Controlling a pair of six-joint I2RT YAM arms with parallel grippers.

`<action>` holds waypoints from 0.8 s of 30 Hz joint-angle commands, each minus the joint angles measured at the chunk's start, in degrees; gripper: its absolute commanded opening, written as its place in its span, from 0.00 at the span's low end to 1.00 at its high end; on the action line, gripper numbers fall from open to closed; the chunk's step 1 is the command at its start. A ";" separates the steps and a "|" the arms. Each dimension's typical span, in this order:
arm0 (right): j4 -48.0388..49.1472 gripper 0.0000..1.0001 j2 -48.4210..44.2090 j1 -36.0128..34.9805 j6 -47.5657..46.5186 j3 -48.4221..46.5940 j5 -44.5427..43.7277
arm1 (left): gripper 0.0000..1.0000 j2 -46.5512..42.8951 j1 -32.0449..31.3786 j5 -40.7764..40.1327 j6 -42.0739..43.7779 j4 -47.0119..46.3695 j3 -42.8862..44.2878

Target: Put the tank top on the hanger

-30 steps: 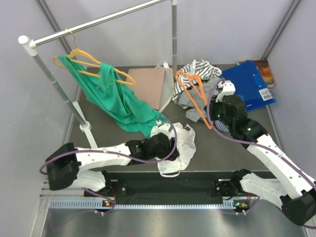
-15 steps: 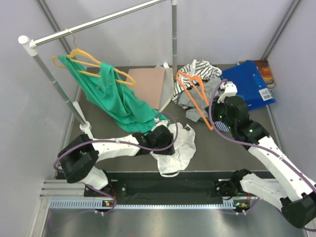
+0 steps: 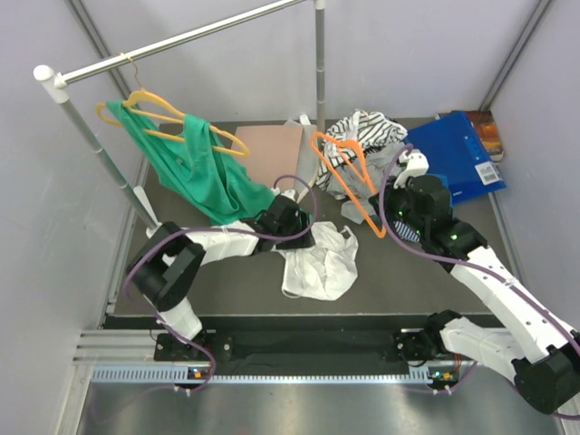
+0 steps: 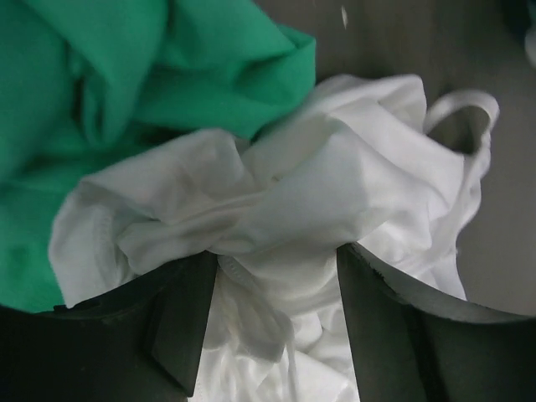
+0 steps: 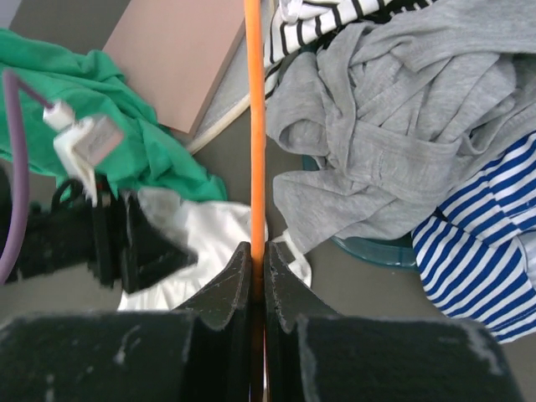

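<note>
The white tank top (image 3: 319, 267) lies crumpled on the dark table in front of the arms. My left gripper (image 3: 304, 237) is at the top's back left edge, beside the green garment (image 3: 204, 177). In the left wrist view the left gripper (image 4: 272, 260) stands open, its jaws wide apart, with loose folds of the tank top (image 4: 318, 184) bunched between and over the fingertips (image 4: 188, 301). My right gripper (image 3: 379, 222) is shut on one arm of the bright orange hanger (image 3: 349, 177), held tilted above the clothes pile. In the right wrist view the hanger (image 5: 255, 126) runs straight up from the right gripper (image 5: 258, 251).
A rack rod (image 3: 181, 41) crosses the back left, carrying a paler yellow hanger (image 3: 154, 104) with the green garment. A brown board (image 3: 272, 154), a striped shirt (image 3: 367, 127), a grey garment (image 5: 402, 109) and a blue folder (image 3: 458, 154) lie at the back.
My left arm has swung back toward the green garment, dragging the tank top with it, and its jaws have widened a little. The right gripper has shifted the orange hanger slightly left.
</note>
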State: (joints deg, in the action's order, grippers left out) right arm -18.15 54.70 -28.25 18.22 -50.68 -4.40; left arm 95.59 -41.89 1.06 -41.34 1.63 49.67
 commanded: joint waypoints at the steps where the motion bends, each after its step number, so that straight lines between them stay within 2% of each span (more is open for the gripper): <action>1: 5.84 0.00 1.20 0.74 1.73 0.49 3.08 | 0.66 6.70 4.97 -8.10 11.01 -0.05 8.22; 4: 5.85 0.00 1.11 0.74 1.73 0.40 2.82 | 0.68 7.51 5.33 -9.40 14.61 1.62 11.58; 7: 5.76 0.00 1.03 0.83 1.56 0.31 2.12 | 0.74 3.31 5.06 -8.36 16.02 0.57 10.02; 10: 5.85 0.00 1.72 1.00 1.21 -0.21 2.03 | 0.82 -3.44 3.93 -6.60 16.99 -0.31 3.96; 16: 6.46 0.00 2.87 1.09 1.03 -0.83 2.56 | 0.88 -19.97 -0.12 -5.63 16.39 0.66 -8.96; 19: 6.81 0.00 3.75 1.18 0.94 -1.18 3.08 | 0.82 -25.08 -0.21 -3.44 14.80 -0.40 -14.24; 20: 7.16 0.00 3.92 1.09 1.03 -1.18 3.17 | 0.76 -25.45 -0.21 -3.00 14.54 -0.66 -14.86; 23: 7.95 0.00 4.63 1.27 1.47 -1.00 4.14 | 0.71 -24.76 -0.39 -1.33 14.01 -1.19 -16.18; 24: 8.04 0.00 4.72 1.18 1.64 -1.00 4.23 | 0.64 -24.40 -0.47 -1.32 13.66 -3.19 -16.36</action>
State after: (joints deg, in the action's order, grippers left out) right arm -15.42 59.09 -27.92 19.29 -49.50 -1.63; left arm 70.30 -42.26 -2.39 -26.35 2.59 34.85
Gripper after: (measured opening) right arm 0.026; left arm 0.722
